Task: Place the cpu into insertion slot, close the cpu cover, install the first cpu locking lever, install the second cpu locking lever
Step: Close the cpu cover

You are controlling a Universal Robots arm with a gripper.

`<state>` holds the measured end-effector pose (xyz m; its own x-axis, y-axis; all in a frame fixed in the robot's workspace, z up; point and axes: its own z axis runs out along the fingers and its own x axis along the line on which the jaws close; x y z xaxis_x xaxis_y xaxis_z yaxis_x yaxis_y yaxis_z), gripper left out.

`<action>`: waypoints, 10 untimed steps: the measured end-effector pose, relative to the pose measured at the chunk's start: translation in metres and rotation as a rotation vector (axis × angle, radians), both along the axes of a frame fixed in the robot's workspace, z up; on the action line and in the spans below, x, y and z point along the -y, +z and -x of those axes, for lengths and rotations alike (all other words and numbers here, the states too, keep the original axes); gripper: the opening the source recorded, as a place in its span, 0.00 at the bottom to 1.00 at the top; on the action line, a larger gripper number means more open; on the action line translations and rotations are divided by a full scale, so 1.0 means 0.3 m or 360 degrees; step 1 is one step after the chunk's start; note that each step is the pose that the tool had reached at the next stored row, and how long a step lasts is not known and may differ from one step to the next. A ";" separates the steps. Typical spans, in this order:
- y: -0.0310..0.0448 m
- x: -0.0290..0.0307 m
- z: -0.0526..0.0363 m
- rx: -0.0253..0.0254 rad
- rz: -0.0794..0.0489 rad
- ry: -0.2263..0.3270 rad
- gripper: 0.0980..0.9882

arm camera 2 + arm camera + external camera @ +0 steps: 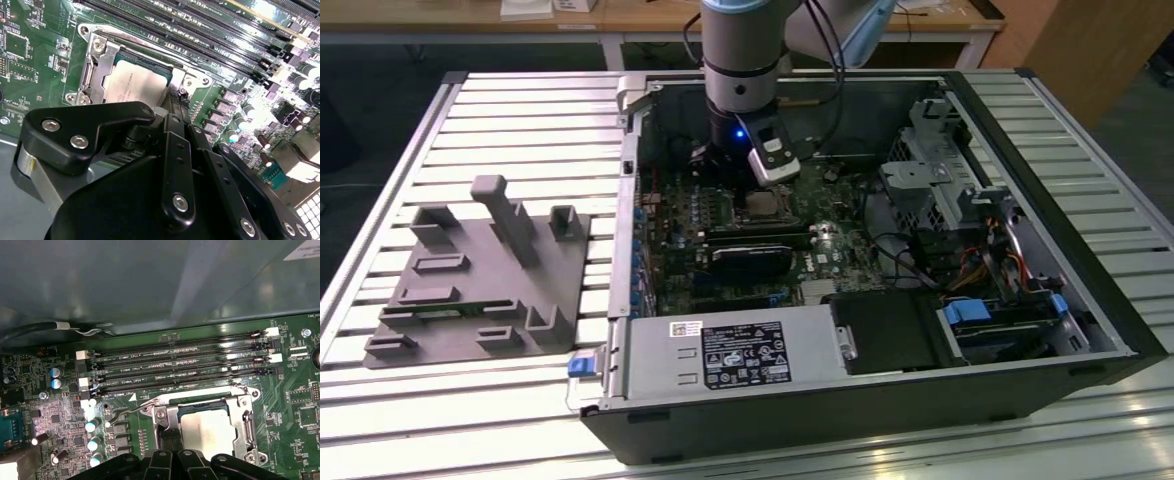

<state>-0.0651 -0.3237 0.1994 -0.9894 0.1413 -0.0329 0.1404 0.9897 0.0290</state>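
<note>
black claw, closed, is hanging beside silvery metal cpu cover lying over pale square cpu; pressing evenly seems wise.

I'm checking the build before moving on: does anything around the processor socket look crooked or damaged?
Nothing stands out: the chip sits square in the window of the metal cover, which lies flat around it. No damage shows.

A slatted metal table stands before wooden desks.
</note>
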 end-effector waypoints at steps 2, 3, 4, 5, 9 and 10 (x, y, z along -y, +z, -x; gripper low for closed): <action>0.000 0.000 0.000 0.00000 0.0000 0.0000 0.01; -0.001 0.000 0.000 0.00003 0.0000 0.0000 0.01; -0.003 0.000 0.000 0.00000 0.0000 0.0000 0.01; -0.004 0.000 0.000 -0.00003 0.0000 0.0000 0.01; -0.005 0.000 0.000 -0.00002 0.0000 0.0000 0.01; -0.005 0.000 0.000 0.00000 0.0000 0.0000 0.01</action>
<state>-0.0651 -0.3237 0.1980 -0.9894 0.1413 -0.0329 0.1404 0.9897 0.0289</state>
